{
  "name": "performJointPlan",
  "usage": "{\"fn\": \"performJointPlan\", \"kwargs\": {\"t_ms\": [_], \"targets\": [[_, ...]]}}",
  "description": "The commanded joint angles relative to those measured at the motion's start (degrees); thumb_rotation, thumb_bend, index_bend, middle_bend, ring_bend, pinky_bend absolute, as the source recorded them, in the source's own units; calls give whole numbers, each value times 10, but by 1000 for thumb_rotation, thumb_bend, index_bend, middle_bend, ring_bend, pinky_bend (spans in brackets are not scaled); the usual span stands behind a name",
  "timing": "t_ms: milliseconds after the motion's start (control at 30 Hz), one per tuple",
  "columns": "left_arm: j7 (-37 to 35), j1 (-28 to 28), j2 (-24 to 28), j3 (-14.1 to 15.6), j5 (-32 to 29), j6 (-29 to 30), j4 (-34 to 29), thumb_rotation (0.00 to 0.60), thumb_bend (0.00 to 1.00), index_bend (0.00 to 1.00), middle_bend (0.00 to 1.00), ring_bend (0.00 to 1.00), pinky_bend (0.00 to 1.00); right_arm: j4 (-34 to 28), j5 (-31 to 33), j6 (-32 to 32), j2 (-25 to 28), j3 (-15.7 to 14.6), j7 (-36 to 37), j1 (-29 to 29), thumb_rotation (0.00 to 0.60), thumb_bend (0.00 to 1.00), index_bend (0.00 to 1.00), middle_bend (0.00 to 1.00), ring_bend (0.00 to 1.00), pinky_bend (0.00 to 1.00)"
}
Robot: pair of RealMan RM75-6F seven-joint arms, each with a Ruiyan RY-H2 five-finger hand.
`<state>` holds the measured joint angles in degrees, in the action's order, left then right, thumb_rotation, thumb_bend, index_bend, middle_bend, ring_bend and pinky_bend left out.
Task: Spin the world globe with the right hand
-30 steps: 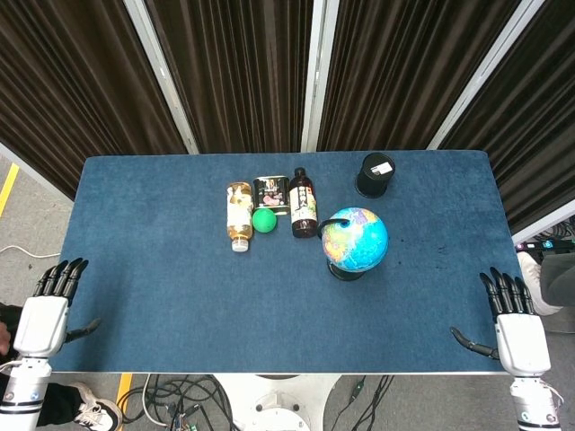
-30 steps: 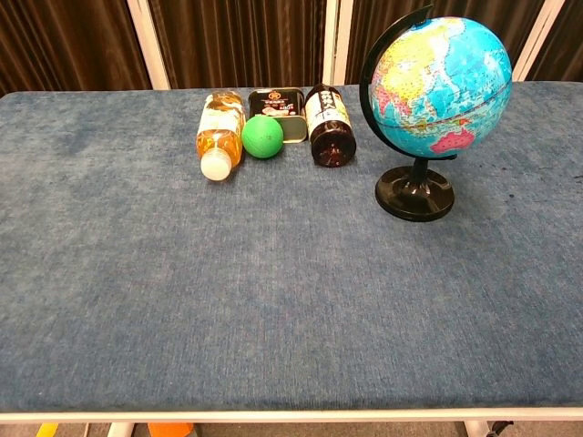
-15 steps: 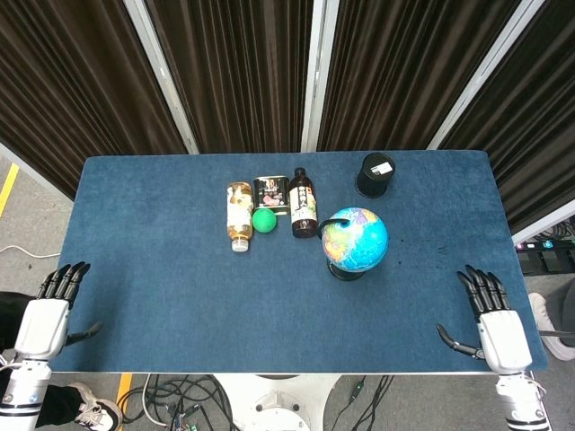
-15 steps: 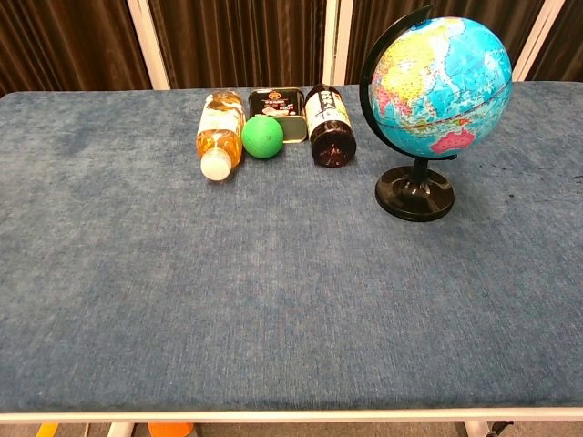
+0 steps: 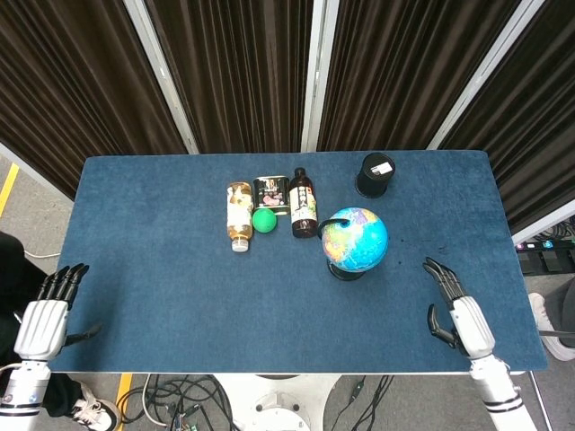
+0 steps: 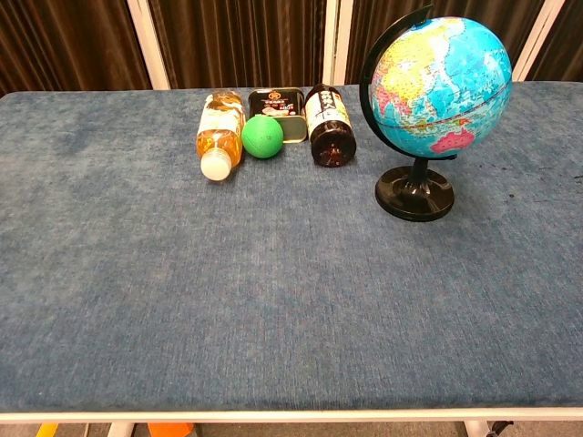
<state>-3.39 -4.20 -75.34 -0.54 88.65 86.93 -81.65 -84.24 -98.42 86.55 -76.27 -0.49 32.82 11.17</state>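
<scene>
Nothing spun yet: my right hand [image 5: 456, 310], released and holding nothing, hovers at the globe's [image 5: 356, 239] four o'clock, well apart. Reach and spin both remain.

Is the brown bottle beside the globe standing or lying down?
Lying down. The brown bottle rests lengthwise on the table, label up, its base facing the chest camera.

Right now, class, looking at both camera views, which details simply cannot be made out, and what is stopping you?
- Right robot hand: seen only in the head view; the chest view's frame misses it.
- Left robot hand: likewise absent from the chest view.
- Black cylinder: head view only; what it is stays unclear.
- Globe map lettering: too small in either view.
- Dark bottle label text: too small to read.
</scene>
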Motion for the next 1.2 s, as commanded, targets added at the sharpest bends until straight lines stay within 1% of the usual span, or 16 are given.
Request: {"fn": "performJointPlan", "kwargs": {"t_ms": [33, 200, 400, 600, 833, 1200], "targets": [[-2, 0, 0, 0, -1, -2, 3, 600, 94, 69, 77, 40, 113, 4, -4, -15, -13, 16, 32, 30, 167, 692, 0, 0, 0, 0], [-8, -2, -1, 0, -2, -7, 8, 600, 94, 69, 77, 40, 113, -19, 27, -71, -9, 38, 52, 69, 167, 698, 0, 0, 0, 0], [-15, -1, -2, 0, -7, -10, 14, 600, 95, 69, 77, 40, 113, -30, 52, -117, -15, 54, 46, 102, 166, 716, 0, 0, 0, 0], [-21, -1, -2, 0, -7, -10, 18, 600, 94, 69, 77, 40, 112, -33, 67, -131, -23, 59, 33, 113, 166, 727, 0, 0, 0, 0], [-22, -1, -1, 0, -6, -10, 19, 600, 94, 69, 77, 40, 113, -33, 87, -153, -18, 67, 36, 127, 166, 745, 0, 0, 0, 0], [-24, -1, -2, 0, -10, -13, 21, 600, 95, 69, 77, 40, 113, -17, 139, -217, 1, 103, 66, 170, 167, 761, 0, 0, 0, 0]]}}
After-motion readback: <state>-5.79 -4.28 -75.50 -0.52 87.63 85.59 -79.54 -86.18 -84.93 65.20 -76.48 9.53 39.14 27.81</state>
